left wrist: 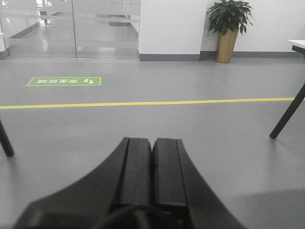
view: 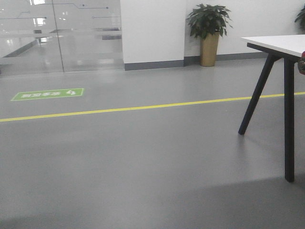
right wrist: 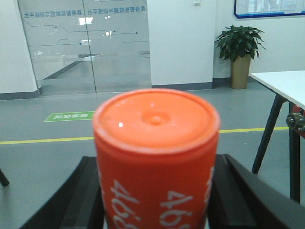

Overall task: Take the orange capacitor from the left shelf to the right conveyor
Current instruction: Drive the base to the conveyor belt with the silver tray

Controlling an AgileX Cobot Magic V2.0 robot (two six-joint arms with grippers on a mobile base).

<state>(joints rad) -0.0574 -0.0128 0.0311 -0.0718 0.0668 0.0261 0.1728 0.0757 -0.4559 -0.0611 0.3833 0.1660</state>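
The robot's right gripper (right wrist: 157, 183) clamps the orange capacitor (right wrist: 156, 143), its black fingers (right wrist: 78, 195) pressed against opposite sides of the can, as seen from the right wrist camera. The capacitor's long axis runs up the frame, with its flat, dimpled end cap at the top and tilted toward the lens. White digits printed on its wall read upside down. The lower end is out of frame. Behind it, a white desk (right wrist: 286, 83) on dark legs stands at the edge of the view.

The left gripper (left wrist: 152, 167) is closed on nothing, its two pads meeting flush above grey floor. Ahead of the robot lie a yellow floor line (view: 133, 109) and a green floor sign (view: 47, 94). A potted plant (view: 208, 28) stands against the white wall beside a glass partition (view: 62, 33).
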